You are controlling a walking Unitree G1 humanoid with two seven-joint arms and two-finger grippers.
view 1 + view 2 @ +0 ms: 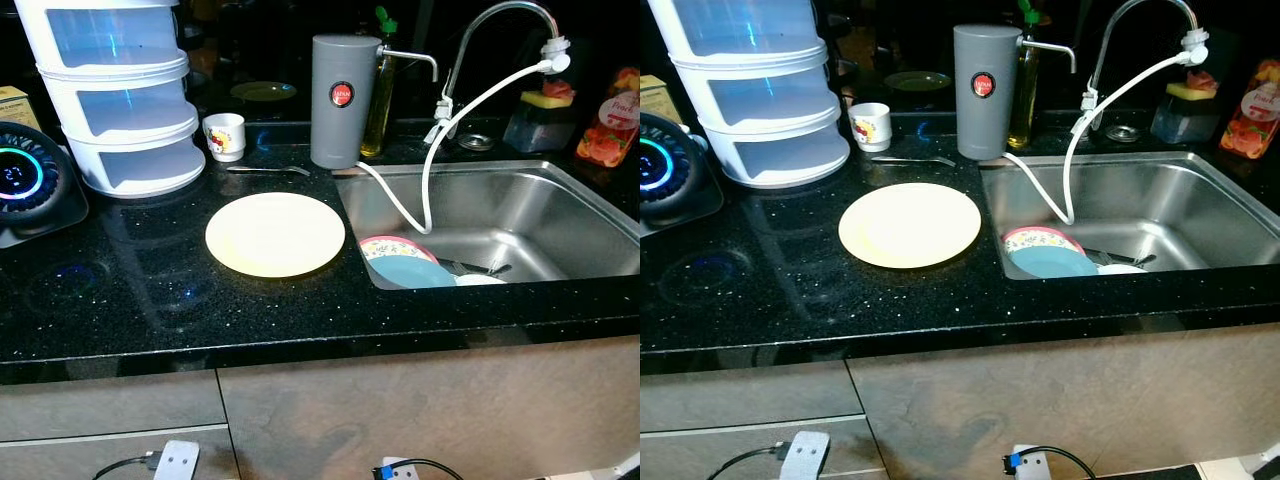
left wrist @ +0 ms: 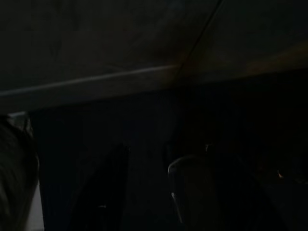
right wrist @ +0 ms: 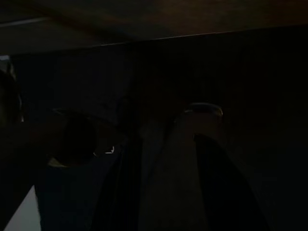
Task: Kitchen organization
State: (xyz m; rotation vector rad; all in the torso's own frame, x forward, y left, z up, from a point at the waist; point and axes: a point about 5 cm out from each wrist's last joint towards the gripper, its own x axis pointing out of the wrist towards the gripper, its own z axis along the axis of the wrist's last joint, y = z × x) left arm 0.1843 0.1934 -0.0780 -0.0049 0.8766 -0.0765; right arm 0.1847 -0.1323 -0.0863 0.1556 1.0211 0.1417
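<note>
Looking down, I see a pale yellow plate (image 1: 275, 234) lying flat and bare on the black speckled tabletop (image 1: 150, 300), just left of the steel sink (image 1: 560, 215). It is round, glossy and whole, with nothing on it.

Inside the sink, against the near left corner, lean a patterned plate (image 1: 385, 246) and a blue plate (image 1: 415, 272), with a white dish (image 1: 480, 280) beside them and some dark cutlery behind. A white hose (image 1: 425, 190) hangs from the tap (image 1: 500, 20) down into the basin.

Behind the yellow plate a fork (image 1: 268, 170) lies on the tabletop. Beyond it stand a small white cup (image 1: 224, 136) with a red print and a grey canister (image 1: 340, 100) at the sink's back corner, a green bottle (image 1: 379, 100) just behind that. To the far left rises a white stacked container (image 1: 120, 100), and beside it a dark round device (image 1: 25, 180) with a glowing ring. On the right, behind the sink, sit a sponge holder (image 1: 540, 115) and a red packet (image 1: 612, 130).

Below the tabletop are grey cabinet fronts (image 1: 400, 410), with the cabled tops of my two claws in front of them.

My left claw (image 2: 144, 192) and right claw (image 3: 163, 187) hang low in the shade; both wrist views are very dark. In each, the two fingers look narrowly parted with nothing between them.
</note>
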